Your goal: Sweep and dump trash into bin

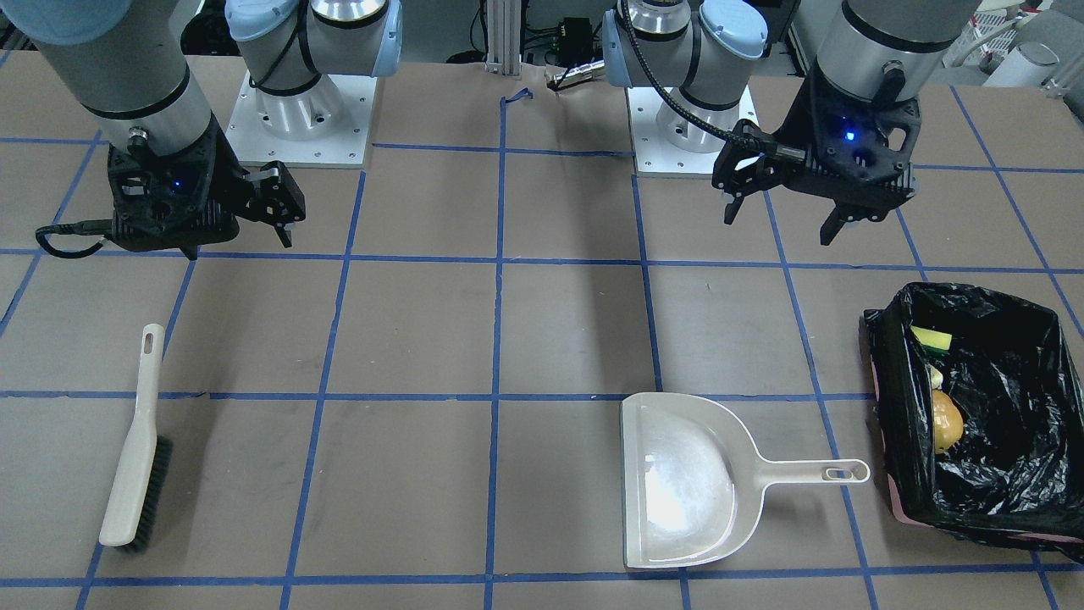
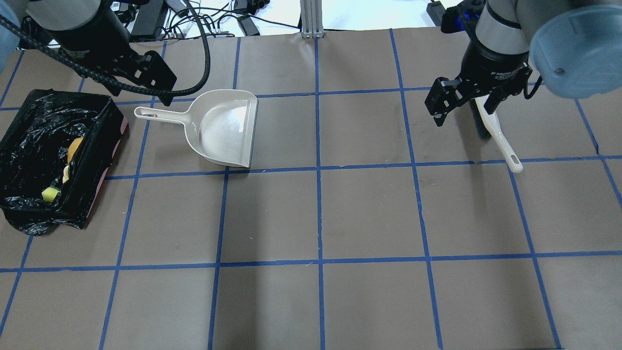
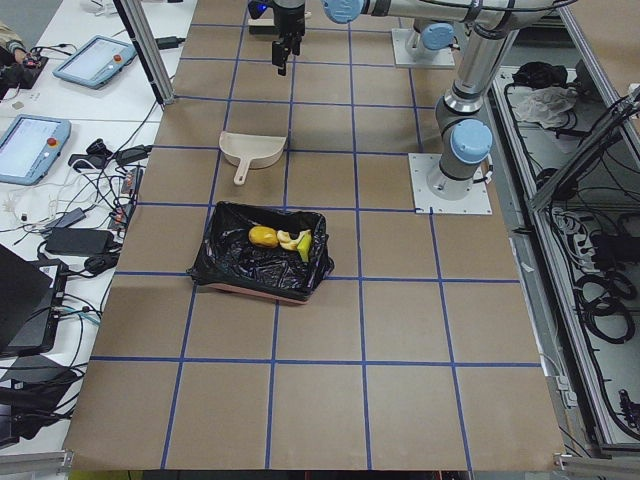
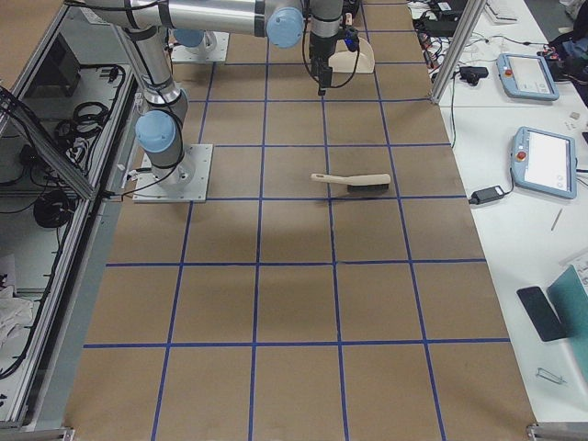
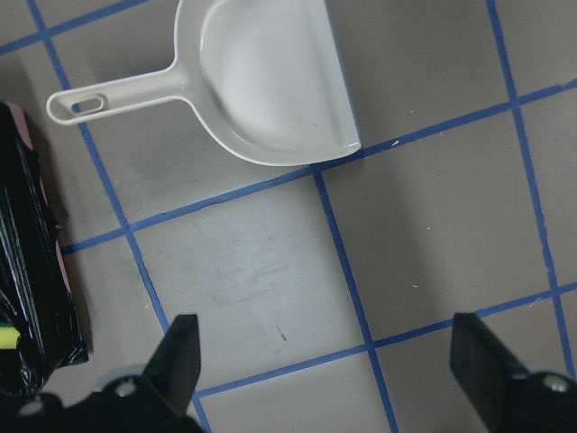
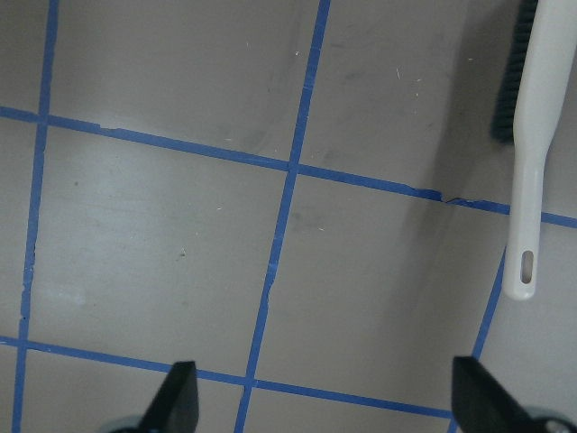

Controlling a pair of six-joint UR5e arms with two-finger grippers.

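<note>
The bin (image 1: 1016, 339), lined with a black bag, stands on the table and holds all the trash: the yellow-orange lump (image 1: 947, 424), the cream wedge (image 1: 935, 375) and the yellow-green sponge piece (image 1: 931, 339). In the overhead view the bin (image 2: 29, 116) is at the far left. My left gripper (image 2: 141, 95) is open and empty, raised above the table beside the handle of the cream dustpan (image 2: 226, 129). My right gripper (image 2: 461, 114) is open and empty, raised near the brush (image 2: 495, 136).
The dustpan (image 1: 686, 483) lies flat and empty, its handle pointing at the bin. The brush (image 1: 135, 440) lies flat on the table on my right side. Both arm bases (image 1: 296, 119) stand at the table's robot-side edge.
</note>
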